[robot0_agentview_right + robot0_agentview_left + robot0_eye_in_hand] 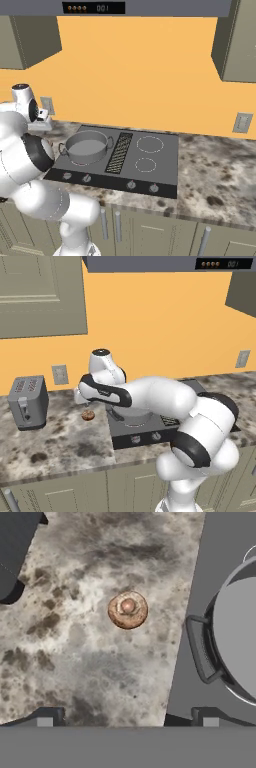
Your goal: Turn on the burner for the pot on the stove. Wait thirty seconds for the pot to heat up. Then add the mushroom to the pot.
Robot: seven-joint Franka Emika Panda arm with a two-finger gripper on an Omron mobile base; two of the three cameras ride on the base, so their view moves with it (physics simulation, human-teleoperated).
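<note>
Mushroom [128, 610]: loose on counter [75, 662], near stove's [192, 572] left edge.
Gripper [127, 718]: spread wide, empty, above mushroom, likely for pickup.
Pot [87, 146]: waiting on burner.

Reddish-brown mushroom [128, 610] with a paler rim, sitting on a counter [75, 662] mottled cream, grey and dark brown. Grey metal pot [87, 146], dark handle, on the black stove [150, 165] with pale rings and grey knobs. Orange wall [150, 75], olive-grey cabinets [40, 296]. The toaster [28, 402] looks grey, possibly with reddish slots.
</note>
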